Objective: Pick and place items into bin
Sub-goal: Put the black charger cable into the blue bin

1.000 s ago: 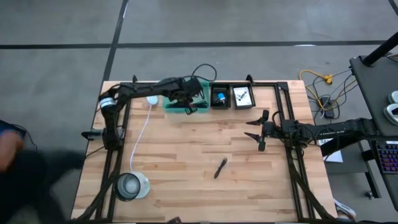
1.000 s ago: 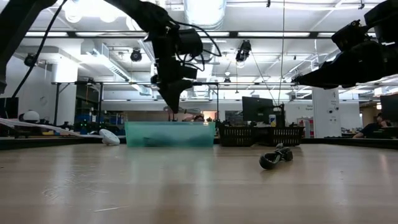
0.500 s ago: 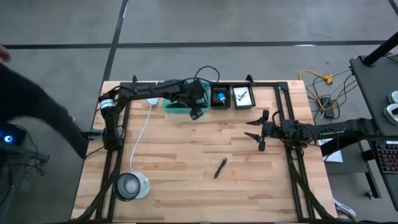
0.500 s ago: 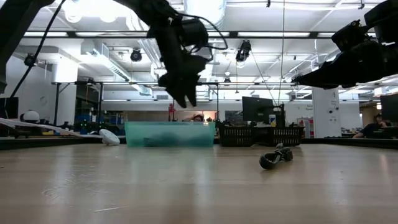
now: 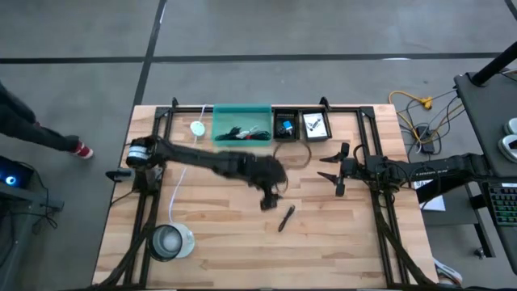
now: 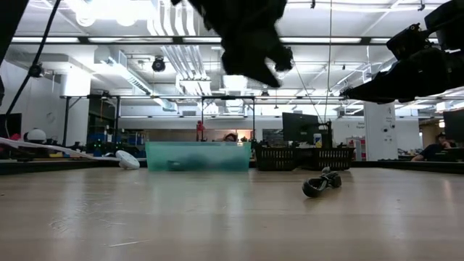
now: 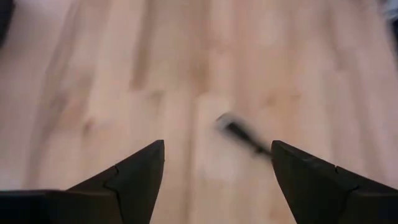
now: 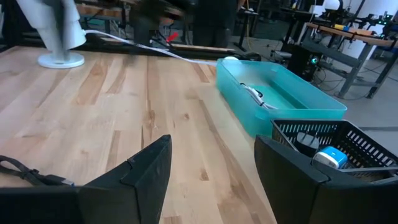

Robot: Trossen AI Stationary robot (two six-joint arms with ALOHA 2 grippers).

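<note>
The table (image 5: 339,242) carries the teal bin (image 5: 241,124) at its far edge, placed beside two black baskets (image 5: 300,127); cable items (image 5: 241,132) already lie inside the bin. The left arm reaches across the table centre, positioned so its wrist camera faces down on the next item. The left gripper (image 5: 268,200) hangs above the wood with fingers spread apart and nothing between them. The black bundled cable lies loose on the table just beside that gripper, well apart from the bin. The right gripper (image 5: 338,171) waits at the right side, fingers apart, empty. In the left wrist view the cable (image 7: 244,134) is blurred; it probably lies ahead of the fingertips, not between them.
</note>
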